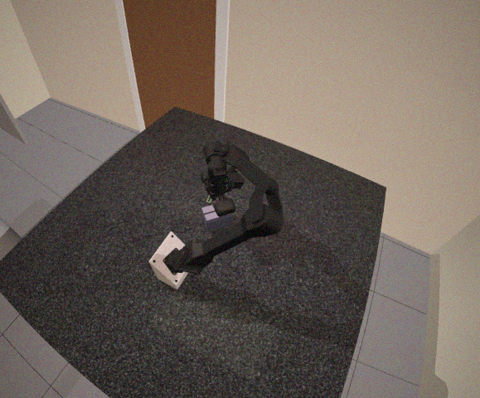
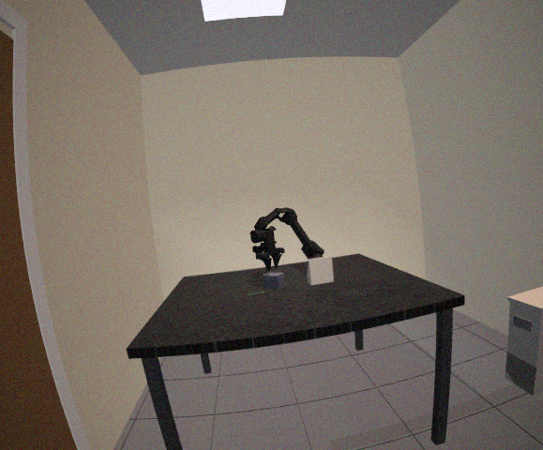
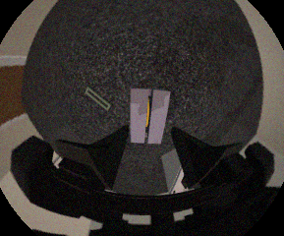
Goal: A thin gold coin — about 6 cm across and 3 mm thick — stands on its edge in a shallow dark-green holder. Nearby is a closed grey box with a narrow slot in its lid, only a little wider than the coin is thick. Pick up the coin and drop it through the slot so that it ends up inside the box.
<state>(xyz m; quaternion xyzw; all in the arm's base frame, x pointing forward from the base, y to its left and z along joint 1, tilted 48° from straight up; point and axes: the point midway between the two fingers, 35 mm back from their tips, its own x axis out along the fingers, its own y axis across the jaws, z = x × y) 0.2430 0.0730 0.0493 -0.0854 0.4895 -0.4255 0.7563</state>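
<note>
Top: pincer (image 1: 219, 197) above box (image 1: 212, 215) on dark surface (image 1: 103, 240). Exterior: pincer (image 2: 270, 263) hangs open over box (image 2: 273, 279), holding nothing. Wrist: coin (image 3: 147, 112) sits edge-on in the lid slot; holder (image 3: 97, 98) lies left of box (image 3: 148, 117).

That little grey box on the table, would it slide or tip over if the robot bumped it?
The grey box looks squat and flat-bottomed, so it would probably slide on the table rather than tip. It seems small beside the open gripper above it, so likely light. The gold coin edge showing in its slot adds little weight.
</note>
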